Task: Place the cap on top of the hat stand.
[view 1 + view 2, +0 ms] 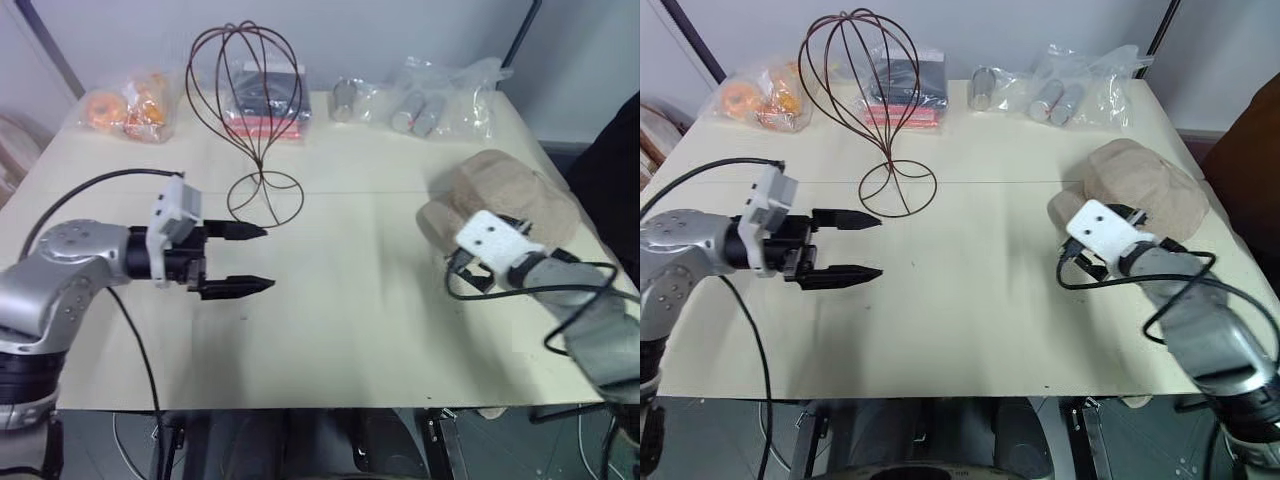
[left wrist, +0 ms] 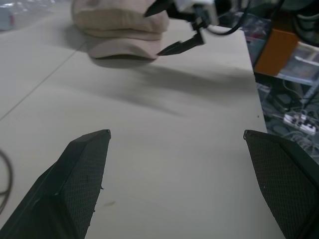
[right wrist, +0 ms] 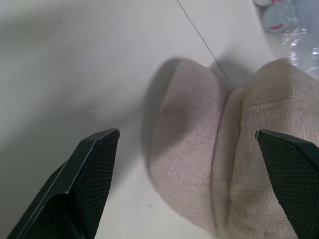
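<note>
Right claw (image 1: 455, 262) wide open at the cap's (image 1: 510, 195) brim, mid-right of frame; take brim and crown edge together (soft fabric). Left claw (image 1: 258, 258) open, empty. Hat stand (image 1: 255, 120) upper centre, unloaded.

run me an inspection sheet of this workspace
surface: pale table, seam line across it
job's things: cap lying flat at the table's right; hat stand upright near the back, bare
clutter: bagged orange items, dark packet, bagged cans along the back edge
grippers: left gripper open, above bare table; right gripper open at the cap's brim, not gripping
cables: black cable looping off the left arm, another on the right wrist
surroundings: boxes and a power strip beside the table
</note>
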`<state>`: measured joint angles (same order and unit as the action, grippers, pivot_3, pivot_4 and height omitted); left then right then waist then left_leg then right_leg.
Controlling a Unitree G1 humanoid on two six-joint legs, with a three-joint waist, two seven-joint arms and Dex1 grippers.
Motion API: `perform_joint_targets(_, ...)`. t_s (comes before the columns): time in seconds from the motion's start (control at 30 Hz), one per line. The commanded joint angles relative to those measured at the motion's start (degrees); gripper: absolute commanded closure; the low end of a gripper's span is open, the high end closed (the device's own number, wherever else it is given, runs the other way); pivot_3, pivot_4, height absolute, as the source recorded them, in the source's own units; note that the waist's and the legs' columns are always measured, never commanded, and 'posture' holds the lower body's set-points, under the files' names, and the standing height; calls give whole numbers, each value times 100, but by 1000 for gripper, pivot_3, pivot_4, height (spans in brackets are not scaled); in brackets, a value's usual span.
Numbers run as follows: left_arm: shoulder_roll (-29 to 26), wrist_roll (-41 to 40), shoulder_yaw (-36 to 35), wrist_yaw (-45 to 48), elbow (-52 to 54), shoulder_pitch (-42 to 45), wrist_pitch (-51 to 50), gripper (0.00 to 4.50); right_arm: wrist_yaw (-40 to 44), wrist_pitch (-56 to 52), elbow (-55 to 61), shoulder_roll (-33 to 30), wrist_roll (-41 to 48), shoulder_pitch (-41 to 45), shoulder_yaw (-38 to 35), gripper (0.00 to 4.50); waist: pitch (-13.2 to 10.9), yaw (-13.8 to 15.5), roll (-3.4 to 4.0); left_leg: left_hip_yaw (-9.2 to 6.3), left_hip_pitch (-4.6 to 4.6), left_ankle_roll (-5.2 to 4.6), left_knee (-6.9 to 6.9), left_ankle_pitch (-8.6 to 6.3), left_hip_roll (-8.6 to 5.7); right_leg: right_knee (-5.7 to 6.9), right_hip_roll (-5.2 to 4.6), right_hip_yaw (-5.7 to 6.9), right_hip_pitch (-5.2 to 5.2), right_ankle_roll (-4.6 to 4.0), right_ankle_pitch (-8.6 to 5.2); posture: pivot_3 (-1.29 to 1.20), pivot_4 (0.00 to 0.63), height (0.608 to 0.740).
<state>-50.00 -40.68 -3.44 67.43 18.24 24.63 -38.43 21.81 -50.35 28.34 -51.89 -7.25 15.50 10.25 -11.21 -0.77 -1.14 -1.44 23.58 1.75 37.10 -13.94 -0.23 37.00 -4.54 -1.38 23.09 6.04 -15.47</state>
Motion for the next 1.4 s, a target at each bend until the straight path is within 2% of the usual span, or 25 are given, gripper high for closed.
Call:
perform_joint_targets(0.03,95,66,102,-19,0,323,83,15,-510,-41,-444,332,-798,297,542,0,0,-3,0,1,1,0,0,0,0,2,1,0,2,0,0,0,150,740)
perform_joint_targets(0.2,181,41,110,-43,-111,589,5,15,-791,107,-1158,798,-1347,585,897,0,0,-10,0,0,0,0,0,0,0,11,4,0,5,8,4,0,150,740)
perform_joint_targets(0.4,167,85,105,-54,-162,662,31,15,-783,199,-1141,1359,-1528,723,915,0,0,-25,0,-4,-1,0,-1,0,2,14,9,1,5,10,5,0,150,740)
perform_joint_targets(0.67,209,64,89,-145,-144,775,-17,15,-1149,1108,-2850,1377,-2275,1002,1265,0,3,-3,-4,-4,-6,0,1,0,2,13,9,1,-2,9,5,0,150,740)
perform_joint_targets(0.87,205,38,65,-186,-147,835,-55,15,-1208,1602,-3493,1413,-2774,1187,1374,0,7,3,-11,-10,-15,0,6,1,-3,8,7,3,-22,7,4,0,150,740)
perform_joint_targets(1.07,198,46,40,-199,-117,834,-75,15,-1118,1844,-3849,1484,-2836,1161,1230,0,13,5,-21,-12,-19,0,7,1,-3,8,7,4,-29,8,4,0,150,740)
perform_joint_targets(1.17,197,55,37,-200,-128,830,-65,0,-1081,1947,-3907,1481,-2805,1138,1158,793,14,15,-22,-15,-22,0,8,1,-3,8,7,5,-34,7,4,0,150,740)
perform_joint_targets(1.33,200,13,26,-209,-86,833,-88,0,-1065,2059,-4037,1515,-2790,1129,1056,3481,14,12,-22,-16,-21,0,9,1,-5,8,5,6,-34,7,4,0,150,740)
perform_joint_targets(1.4,204,5,30,-214,-84,851,-92,0,-1055,2068,-4070,1541,-2802,1116,996,4402,16,-5,-26,-15,-22,0,9,1,-4,8,6,6,-34,7,4,0,150,740)
